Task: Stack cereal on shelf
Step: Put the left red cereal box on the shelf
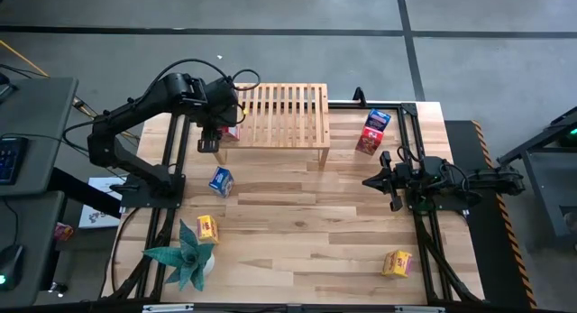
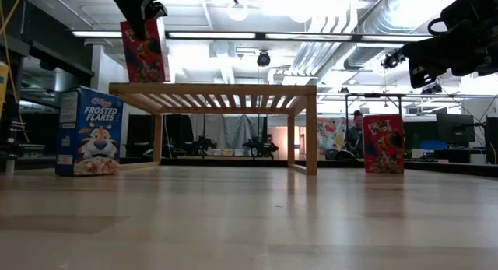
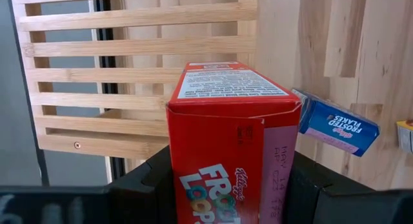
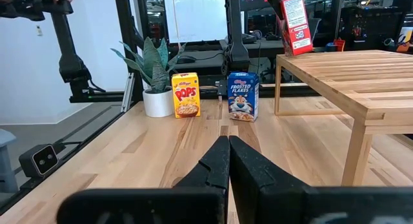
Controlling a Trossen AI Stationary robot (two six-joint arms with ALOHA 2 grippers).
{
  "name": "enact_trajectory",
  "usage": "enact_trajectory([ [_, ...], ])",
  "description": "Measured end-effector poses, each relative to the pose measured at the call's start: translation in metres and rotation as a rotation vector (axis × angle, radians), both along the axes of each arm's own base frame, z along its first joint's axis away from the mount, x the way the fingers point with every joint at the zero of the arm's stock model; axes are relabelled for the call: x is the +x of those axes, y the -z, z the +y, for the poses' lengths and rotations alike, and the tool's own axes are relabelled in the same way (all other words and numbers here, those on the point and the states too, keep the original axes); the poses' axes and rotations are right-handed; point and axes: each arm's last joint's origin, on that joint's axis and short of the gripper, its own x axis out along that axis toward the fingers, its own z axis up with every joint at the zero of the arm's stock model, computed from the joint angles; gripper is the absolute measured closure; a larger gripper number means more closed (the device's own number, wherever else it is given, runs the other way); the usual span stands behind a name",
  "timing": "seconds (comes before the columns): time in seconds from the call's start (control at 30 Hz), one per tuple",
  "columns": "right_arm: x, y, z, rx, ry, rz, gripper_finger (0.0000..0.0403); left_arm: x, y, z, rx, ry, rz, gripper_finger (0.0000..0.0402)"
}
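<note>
My left gripper (image 2: 140, 7) is shut on a red cereal box (image 2: 145, 52) over the left end of the light-wood shelf (image 1: 279, 115). The box also shows in the left wrist view (image 3: 226, 140) and the high view (image 1: 231, 131). My right gripper (image 1: 383, 179) is shut and empty, raised over the table's right side. A blue box (image 1: 221, 180) and a yellow box (image 1: 207, 227) stand on the table in front of the shelf. A red box (image 1: 366, 140) and a blue box (image 1: 379, 119) stand right of the shelf. Another yellow box (image 1: 397, 263) lies near the right front. My left gripper pinches the red box between its two fingers (image 3: 151, 182), one on each of two opposite sides (image 3: 184, 185), at its upper end. The fingers come from above, pointing down. The box hangs upright, its lower end (image 2: 148, 79) right at the shelf top; whether it touches, I cannot tell.
A teal spiky plant in a white pot (image 1: 185, 254) stands at the table's left front corner. Dark frame rails (image 1: 424, 223) run along the table's sides. The shelf's slatted top (image 3: 129, 75) is bare to the right of the held box.
</note>
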Motion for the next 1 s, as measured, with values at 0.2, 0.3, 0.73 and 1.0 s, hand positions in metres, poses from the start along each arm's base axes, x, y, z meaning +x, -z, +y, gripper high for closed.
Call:
enact_trajectory([
  [0.2,0.0000,0.0000,0.0000,0.000,0.000,0.000,0.0403,0.0000,0.0001,0.0000,-0.006,-0.033,-0.008,0.0227],
  [0.3,0.0000,0.0001,0.0000,0.000,0.000,0.000,0.0403,-0.0001,0.0000,0.0000,-0.006,-0.033,-0.008,0.0227],
  [0.73,0.0000,0.0000,0.0000,0.000,0.000,0.000,0.0403,0.0001,0.0004,-0.0003,-0.007,0.016,0.002,0.0227],
  [1.0,0.0000,0.0002,0.0000,0.000,0.000,0.001,0.0403,0.0039,0.0021,0.0015,-0.001,0.011,-0.002,0.0227],
])
